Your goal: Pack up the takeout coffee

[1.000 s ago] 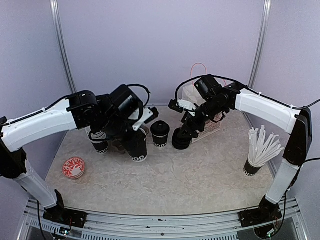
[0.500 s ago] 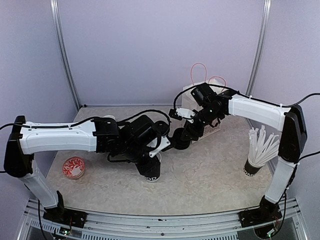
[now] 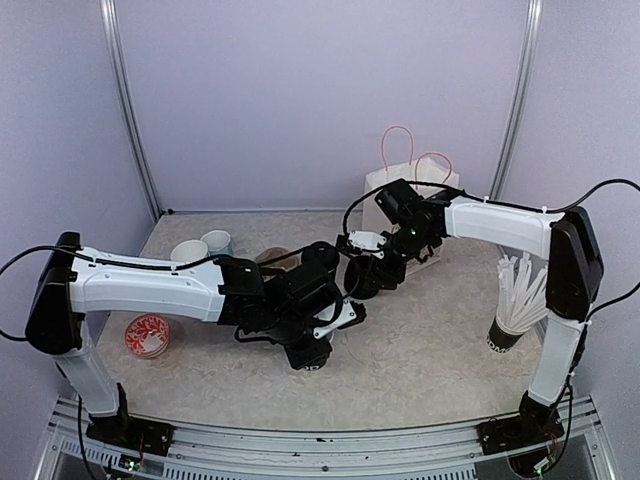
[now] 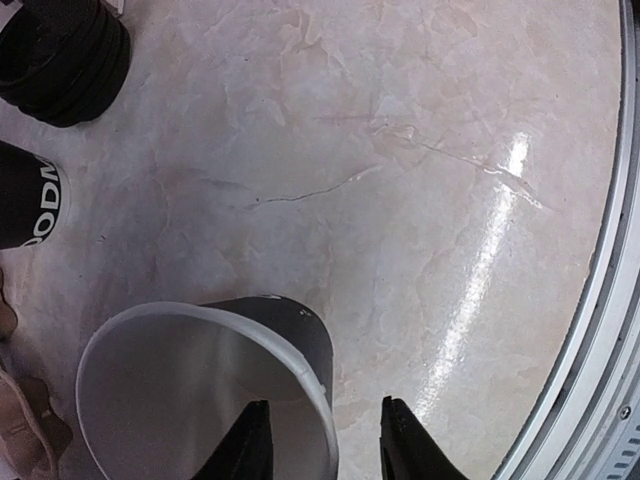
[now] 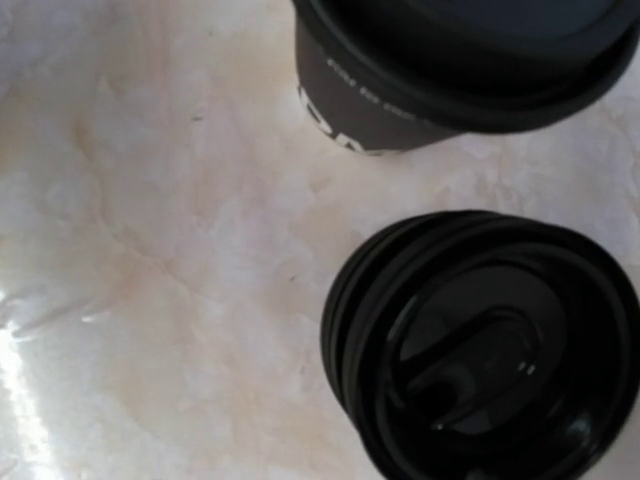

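Note:
A takeout coffee [image 5: 450, 70], a black lidded cup with white lettering, stands at the top of the right wrist view; its base [image 4: 25, 205] shows at the left edge of the left wrist view. A lidless black cup [image 4: 200, 390] with a white inside stands on the table. My left gripper [image 4: 322, 420] is open astride its rim, one finger inside and one outside with a gap. My right gripper [image 3: 364, 276] hovers over a stack of black lids [image 5: 480, 340]. Its fingers do not show in its own view.
A white paper bag [image 3: 410, 185] with red handles stands at the back right. A cup of white straws [image 3: 520, 300] is at the right. A red patterned dish [image 3: 148, 335] lies front left, with a light blue mug [image 3: 217, 242] behind it.
My left arm carried the lidless cup from the back left to the front middle, set it down and opened its jaws. My right gripper dropped left toward the lid stack.

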Robot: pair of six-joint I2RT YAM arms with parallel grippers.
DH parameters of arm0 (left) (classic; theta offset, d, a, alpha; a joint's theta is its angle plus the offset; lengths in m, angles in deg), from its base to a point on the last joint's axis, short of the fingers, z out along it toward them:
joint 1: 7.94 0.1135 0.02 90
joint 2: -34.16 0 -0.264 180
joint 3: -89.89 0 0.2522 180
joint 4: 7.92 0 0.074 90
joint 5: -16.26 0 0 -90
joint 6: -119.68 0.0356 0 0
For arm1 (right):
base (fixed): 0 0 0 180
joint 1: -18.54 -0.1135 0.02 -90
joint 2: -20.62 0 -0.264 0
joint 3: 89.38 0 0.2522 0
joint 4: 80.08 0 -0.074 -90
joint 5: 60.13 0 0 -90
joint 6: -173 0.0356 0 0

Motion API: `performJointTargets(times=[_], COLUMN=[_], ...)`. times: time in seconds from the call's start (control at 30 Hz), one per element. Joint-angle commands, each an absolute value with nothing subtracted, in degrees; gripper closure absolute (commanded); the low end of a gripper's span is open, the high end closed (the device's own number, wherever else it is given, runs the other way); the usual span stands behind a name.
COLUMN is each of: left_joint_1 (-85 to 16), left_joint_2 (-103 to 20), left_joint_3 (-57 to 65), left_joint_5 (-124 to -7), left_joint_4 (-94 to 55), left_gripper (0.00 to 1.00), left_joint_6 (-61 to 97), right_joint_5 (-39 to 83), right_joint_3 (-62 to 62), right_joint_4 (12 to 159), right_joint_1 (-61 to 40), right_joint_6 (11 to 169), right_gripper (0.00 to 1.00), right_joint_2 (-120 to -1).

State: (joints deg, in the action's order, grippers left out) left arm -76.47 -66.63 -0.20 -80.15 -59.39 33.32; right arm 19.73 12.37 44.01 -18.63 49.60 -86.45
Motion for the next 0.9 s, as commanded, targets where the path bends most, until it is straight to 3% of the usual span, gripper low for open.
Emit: performJointTargets(times=[0.0,0.1,0.3,0.87], left_joint_1=[-77.3,-77.0,-71.9,-69.3], left_joint_2=[-65.0,-62.5,-53.7,-46.6], left_joint_3=[-1.7,-1.7,3.1,9.2], left_joint_5=[-81.3,-83.4,-80.3,-77.2], left_joint_4=[-59.3,-59.4,-54.9,-50.7], left_gripper=[0.60,0.57,0.50,0.50], left_joint_6=[34.3,34.1,31.9,30.0], right_joint_5=[21.7,23.0,23.6,26.1], right_joint_3=[13.5,14.0,16.5,22.2], right_joint_4=[43.5,43.7,42.4,36.0], right_joint_1=[-18.1,-18.1,-18.0,-17.8], right_joint_6=[47.4,45.7,44.0,30.0], right_gripper=[0.40,0.45,0.47,0.54], right_joint_2=[-88.9,-89.6,-92.0,-96.5])
